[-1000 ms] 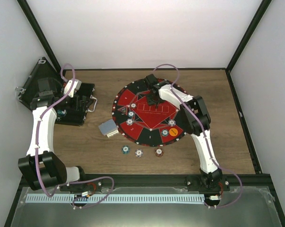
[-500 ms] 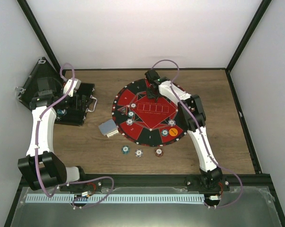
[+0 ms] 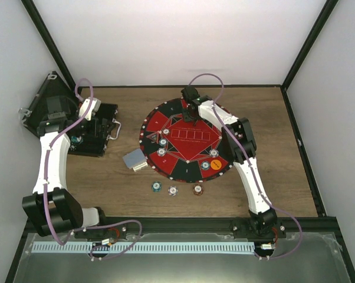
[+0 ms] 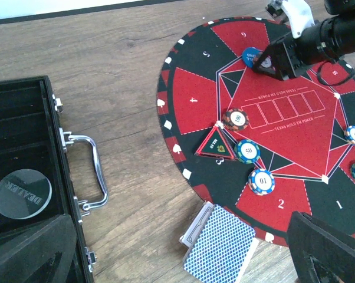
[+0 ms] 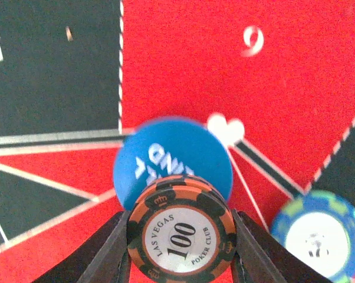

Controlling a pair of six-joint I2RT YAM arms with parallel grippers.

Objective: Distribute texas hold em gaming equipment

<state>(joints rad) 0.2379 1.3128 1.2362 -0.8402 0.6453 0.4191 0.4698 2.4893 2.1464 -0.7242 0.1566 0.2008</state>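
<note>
The right arm has shifted slightly within the last second at the far edge of the round mat (image 3: 168, 112) by seat 6, while the left gripper (image 3: 97, 124), fingers spread and empty, has stayed over the open case (image 4: 24, 130) on the left. The right gripper (image 3: 191, 116) pinches an orange 100 chip (image 5: 180, 236) low over the mat at the edge of a blue disc (image 5: 171, 156), so that seat looks about to receive its chip. The deck of cards (image 4: 219, 247) at the mat's near-left edge and three loose chips (image 3: 173, 190) on the near table remain undistributed.
</note>
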